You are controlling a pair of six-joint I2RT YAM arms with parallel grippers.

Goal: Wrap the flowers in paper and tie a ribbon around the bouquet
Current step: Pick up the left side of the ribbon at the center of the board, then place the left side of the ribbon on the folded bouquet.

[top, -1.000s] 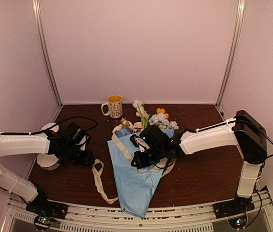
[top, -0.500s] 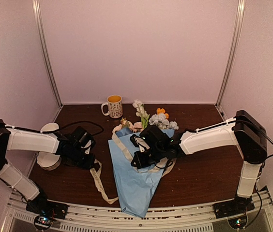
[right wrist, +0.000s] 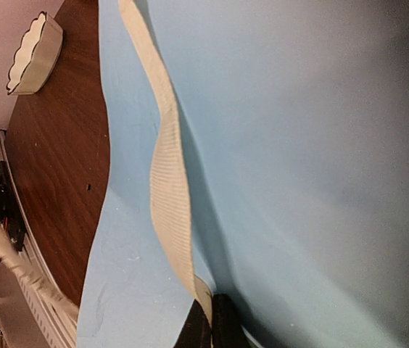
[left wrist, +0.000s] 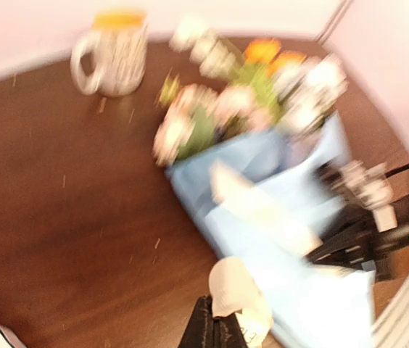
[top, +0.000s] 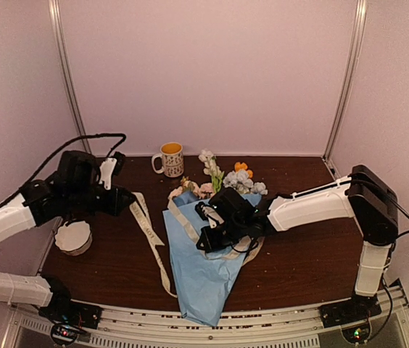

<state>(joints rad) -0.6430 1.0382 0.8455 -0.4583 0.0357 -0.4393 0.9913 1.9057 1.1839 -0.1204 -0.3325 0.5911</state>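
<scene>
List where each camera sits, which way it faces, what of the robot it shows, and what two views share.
Top external: above and behind the bases, looking down at the table; shows both arms, left claw and right claw.
Left wrist: blurred, high over the bouquet and mug; its shut claw pinches the ribbon at the bottom edge.
Right wrist: close over the paper; ribbon runs into its shut claw at the bottom.
Shared: both wrist views show ribbon on blue paper.

Centre of table [top: 299, 254]: bouquet [top: 204, 268], blooms [top: 241, 180] toward the back. Behind it, mug [top: 171, 159]; far left, bowl [top: 73, 238]. The ribbon [top: 151, 235] lies across bouquet, trailing left.
</scene>
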